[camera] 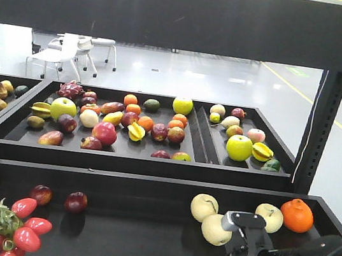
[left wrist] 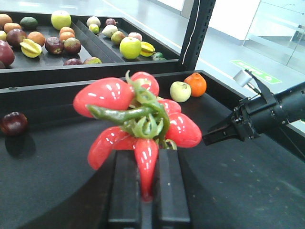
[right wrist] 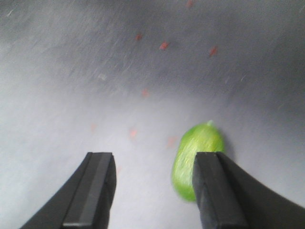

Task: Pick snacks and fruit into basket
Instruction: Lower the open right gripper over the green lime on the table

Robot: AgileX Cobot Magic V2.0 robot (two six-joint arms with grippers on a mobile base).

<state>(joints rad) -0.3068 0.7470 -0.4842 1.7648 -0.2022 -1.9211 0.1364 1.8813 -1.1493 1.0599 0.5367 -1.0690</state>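
Worryingly, the left tool (left wrist: pixel 145 160) is clamped on one fruit of a red cluster (left wrist: pixel 138 114) above the bench (left wrist: pixel 248 191). Gripped by a single piece, the cluster could tear loose, and it looks like the wrong pick. The right tool (right wrist: pixel 152 164) stands wide, with the green fruit (right wrist: pixel 200 140) partly behind one finger, not between the two. Closing there would likely shove the fruit away. Basket and snacks are out of view.

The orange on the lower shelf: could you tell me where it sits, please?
In the front view, the orange sits at the lower tray's back right corner, beside a pale apple.
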